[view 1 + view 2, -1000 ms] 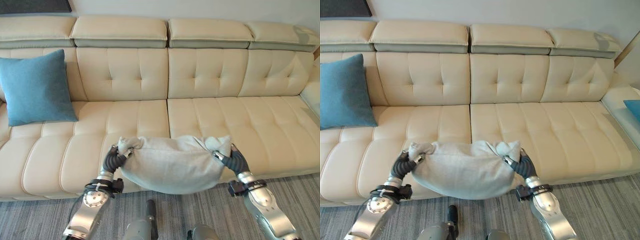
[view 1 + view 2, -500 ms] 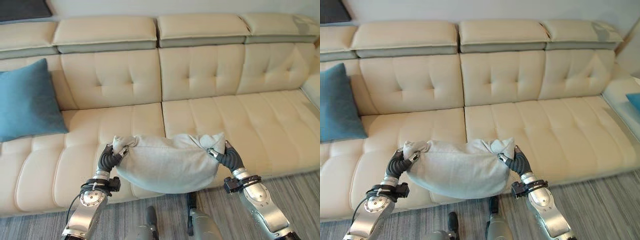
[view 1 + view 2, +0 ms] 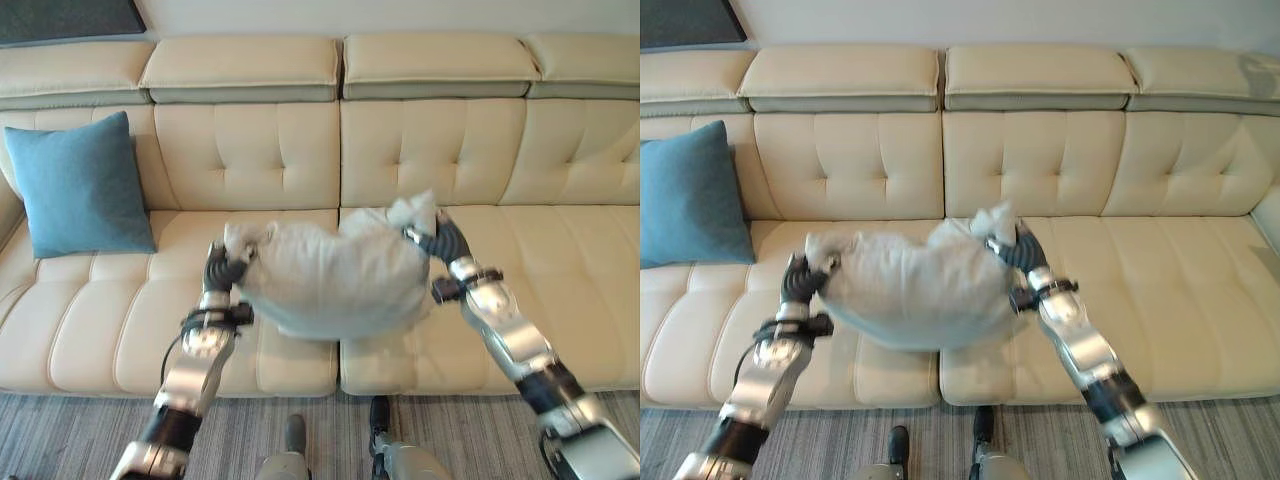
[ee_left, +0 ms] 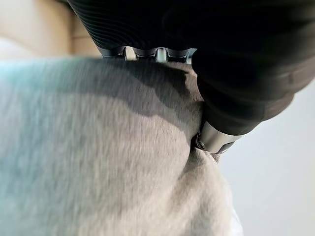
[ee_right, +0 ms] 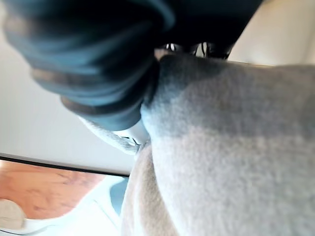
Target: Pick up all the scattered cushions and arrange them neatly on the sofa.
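Grey cushion [image 3: 335, 282] – long axis L–R, right end higher.

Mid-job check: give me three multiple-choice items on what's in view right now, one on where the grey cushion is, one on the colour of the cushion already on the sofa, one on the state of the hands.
1. Where is the grey cushion?
A. Flat on the floor
B. Held up between both hands over the sofa seat
C. Propped against the backrest

2. What colour is the cushion leaning at the sofa's left end?
A. Blue
B. Red
C. Yellow

3. How do the left hand and right hand stand?
A. Both open, away from the cushion
B. One alone grips
C. Each shut on a corner of the grey cushion

Answers: 1 B, it hangs between the two hands above the seat; 2 A, it is plainly blue against the cream sofa; 3 C, cloth bunches at each hand.
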{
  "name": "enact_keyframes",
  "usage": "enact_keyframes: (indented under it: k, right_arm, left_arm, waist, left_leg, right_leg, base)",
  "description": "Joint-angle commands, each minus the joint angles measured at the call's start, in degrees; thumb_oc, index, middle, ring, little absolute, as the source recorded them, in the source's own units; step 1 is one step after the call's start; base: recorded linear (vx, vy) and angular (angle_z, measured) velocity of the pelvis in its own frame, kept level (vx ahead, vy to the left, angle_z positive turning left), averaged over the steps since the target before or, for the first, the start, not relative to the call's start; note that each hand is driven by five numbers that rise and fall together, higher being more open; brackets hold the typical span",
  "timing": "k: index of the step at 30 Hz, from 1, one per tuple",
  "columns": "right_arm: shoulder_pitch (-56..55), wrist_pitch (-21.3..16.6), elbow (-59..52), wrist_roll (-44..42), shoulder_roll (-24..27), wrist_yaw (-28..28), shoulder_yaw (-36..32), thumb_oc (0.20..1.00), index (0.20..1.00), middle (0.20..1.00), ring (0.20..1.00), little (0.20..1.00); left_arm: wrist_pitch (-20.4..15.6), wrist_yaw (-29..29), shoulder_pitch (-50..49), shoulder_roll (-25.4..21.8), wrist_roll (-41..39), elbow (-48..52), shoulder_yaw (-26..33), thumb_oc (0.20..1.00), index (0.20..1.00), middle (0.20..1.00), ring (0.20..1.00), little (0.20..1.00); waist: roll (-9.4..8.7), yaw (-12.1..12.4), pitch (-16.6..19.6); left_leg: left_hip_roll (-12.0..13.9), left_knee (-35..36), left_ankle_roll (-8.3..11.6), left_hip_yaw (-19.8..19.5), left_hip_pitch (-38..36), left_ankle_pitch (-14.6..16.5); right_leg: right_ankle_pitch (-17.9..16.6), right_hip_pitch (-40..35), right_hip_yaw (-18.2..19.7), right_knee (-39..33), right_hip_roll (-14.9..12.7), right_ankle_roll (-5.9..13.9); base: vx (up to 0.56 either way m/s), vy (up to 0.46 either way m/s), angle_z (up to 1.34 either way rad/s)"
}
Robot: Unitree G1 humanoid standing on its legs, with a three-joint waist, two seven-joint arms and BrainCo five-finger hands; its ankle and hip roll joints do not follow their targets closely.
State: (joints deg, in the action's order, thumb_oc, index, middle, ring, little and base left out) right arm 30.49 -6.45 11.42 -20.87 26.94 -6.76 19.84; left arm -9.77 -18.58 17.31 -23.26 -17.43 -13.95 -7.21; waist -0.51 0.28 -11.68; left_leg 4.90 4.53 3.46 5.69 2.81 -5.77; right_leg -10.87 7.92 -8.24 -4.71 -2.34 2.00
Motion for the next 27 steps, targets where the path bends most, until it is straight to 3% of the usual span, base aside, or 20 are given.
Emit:
enact_keyframes:
  k: [1, 4, 10, 11, 12, 13, 14, 18, 27]
  right_arm:
    - [13.0, -7.2, 1.0, -0.7, -3.3, -2.3, 4.9, 0.200, 0.200, 0.200, 0.200, 0.200]
    - [22.8, -6.6, 12.4, 0.5, -0.7, -5.7, 7.7, 0.200, 0.200, 0.200, 0.200, 0.200]
    - [31.1, -5.8, 24.9, -2.0, -0.3, -7.8, 9.5, 0.200, 0.200, 0.200, 0.200, 0.200]
    - [33.5, -5.8, 28.2, -3.2, -0.7, -8.7, 10.1, 0.200, 0.200, 0.200, 0.200, 0.200]
    - [33.7, -5.9, 28.3, -3.2, -0.6, -8.7, 10.1, 0.241, 0.241, 0.241, 0.241, 0.241]
    - [34.8, -5.9, 29.8, -3.5, -0.7, -9.1, 10.2, 0.542, 0.542, 0.542, 0.542, 0.542]
    - [37.2, -5.9, 31.7, -3.9, -0.4, -10.0, 10.4, 1.000, 1.000, 1.000, 1.000, 1.000]
    - [41.3, -6.0, 34.0, -3.6, 1.2, -11.0, 10.9, 1.000, 1.000, 1.000, 1.000, 1.000]
    - [54.7, -5.9, 40.8, -4.5, 10.2, -12.1, 17.8, 1.000, 1.000, 1.000, 1.000, 1.000]
  left_arm:
    - [-8.0, -3.5, 16.0, -3.1, 0.7, -2.2, -8.2, 0.200, 0.200, 0.200, 0.200, 0.200]
    - [-7.4, -6.8, 28.0, -4.8, 2.6, -12.1, -13.0, 0.200, 0.200, 0.200, 0.200, 0.200]
    - [-7.0, -7.5, 38.6, -5.2, 0.4, -24.2, -17.3, 0.200, 0.200, 0.200, 0.200, 0.200]
    - [-6.4, -8.0, 41.5, -5.5, -0.7, -28.5, -18.2, 0.395, 0.395, 0.395, 0.395, 0.395]
    - [-6.5, -7.9, 41.7, -5.5, -0.8, -28.7, -18.3, 0.498, 0.498, 0.498, 0.498, 0.498]
    - [-6.2, -7.7, 43.4, -6.0, -1.0, -31.0, -18.9, 1.000, 1.000, 1.000, 1.000, 1.000]
    - [-6.2, -7.8, 45.9, -6.5, -2.7, -34.1, -18.8, 1.000, 1.000, 1.000, 1.000, 1.000]
    - [-6.5, -7.2, 49.2, -9.1, -4.3, -37.0, -18.8, 1.000, 1.000, 1.000, 1.000, 1.000]
    - [-7.9, -4.6, 57.9, -19.7, -9.9, -43.7, -20.4, 1.000, 1.000, 1.000, 1.000, 1.000]
  waist:
    - [-0.90, 0.4, 1.0]
    - [-0.59, 0.3, -0.7]
    - [0.06, 0.5, -3.0]
    - [0.43, 0.4, -4.3]
    - [0.41, 0.4, -4.4]
    - [0.55, 0.4, -4.8]
    - [0.75, 0.4, -5.4]
    - [0.97, 0.6, -5.6]
    - [0.57, 2.2, -4.7]
  left_leg:
    - [-2.3, -1.7, 1.63, -0.2, 0.5, 5.2]
    - [-2.0, -0.9, 2.51, -0.4, 4.7, 3.1]
    - [-1.8, -0.8, 3.13, -0.6, 8.8, 1.3]
    - [-1.7, -0.8, 3.23, -0.7, 10.0, 0.8]
    - [-1.7, -0.9, 3.23, -0.7, 10.1, 0.8]
    - [-1.6, -0.8, 3.24, -0.8, 10.6, 0.6]
    - [-1.7, -0.6, 3.28, -1.0, 11.8, 0.2]
    - [-1.8, 0.0, 3.35, -1.4, 13.8, -0.3]
    - [-2.5, 0.5, 3.52, -2.2, 18.2, -1.1]
  right_leg:
    - [9.5, -1.9, -0.5, 2.3, -3.0, 5.20]
    - [8.7, 2.8, -0.7, 3.4, -2.9, 5.70]
    - [8.3, 7.1, -1.2, 5.1, -3.2, 6.03]
    - [8.1, 8.4, -1.0, 5.5, -3.3, 6.20]
    - [8.1, 8.6, -1.0, 5.6, -3.3, 6.19]
    - [8.0, 9.2, -0.9, 5.6, -3.3, 6.25]
    - [7.5, 10.5, -0.6, 5.6, -3.3, 6.48]
    - [6.8, 12.5, -0.4, 5.3, -3.2, 6.84]
    - [5.1, 16.3, -0.1, 3.5, -3.0, 7.48]
  base:
    - [-0.17, -0.051, 0.13]
    - [-0.12, -0.028, 0.11]
    - [-0.06, -0.009, 0.03]
    - [0.00, 0.000, 0.00]
    - [-0.04, 0.011, 0.01]
    - [-0.03, 0.015, -0.01]
    - [-0.03, 0.015, -0.01]
    - [0.00, 0.000, 0.00]
    - [0.01, 0.006, 0.02]
